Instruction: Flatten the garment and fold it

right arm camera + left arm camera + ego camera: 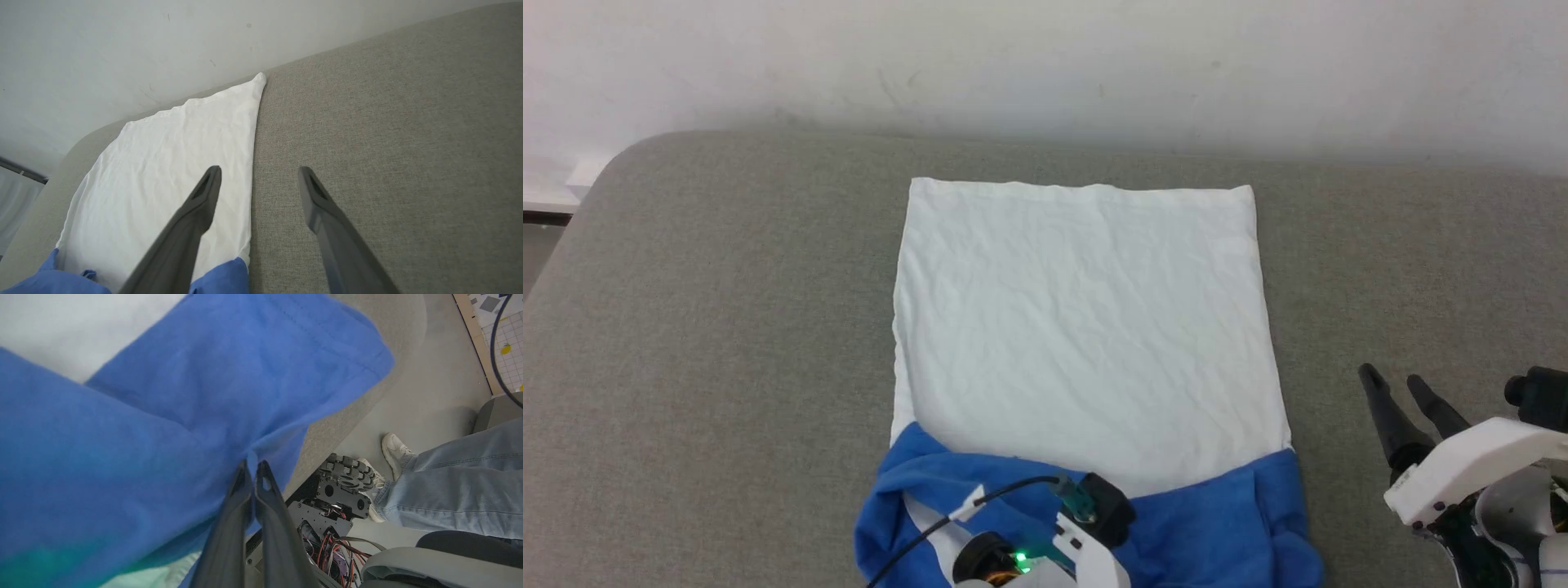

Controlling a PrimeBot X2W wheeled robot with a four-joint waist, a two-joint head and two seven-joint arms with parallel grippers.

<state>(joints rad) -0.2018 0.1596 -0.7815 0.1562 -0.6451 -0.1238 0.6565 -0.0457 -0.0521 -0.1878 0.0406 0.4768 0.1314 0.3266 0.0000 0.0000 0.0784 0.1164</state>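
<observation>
The garment (pixel 1086 327) lies on the grey cushioned surface (pixel 703 343), its white body spread flat toward the wall and its blue sleeves (pixel 1209 531) bunched at the near edge. My left gripper (pixel 252 467) is shut on a fold of blue sleeve cloth (pixel 212 396) at the garment's near end; the head view shows just its wrist (pixel 1086 514) over the blue fabric. My right gripper (pixel 1395 382) hovers open to the right of the garment, above bare cushion, nothing between its fingers (pixel 204 196). The white body (pixel 171 171) lies left of those fingers.
A pale wall (pixel 1045 65) rises behind the cushion. The cushion's rounded left corner (pixel 596 180) drops off to the floor. Beyond the near edge the left wrist view shows my base with wiring (pixel 335 506) and a person's jeans leg (pixel 457 490) and white shoe (pixel 396 451).
</observation>
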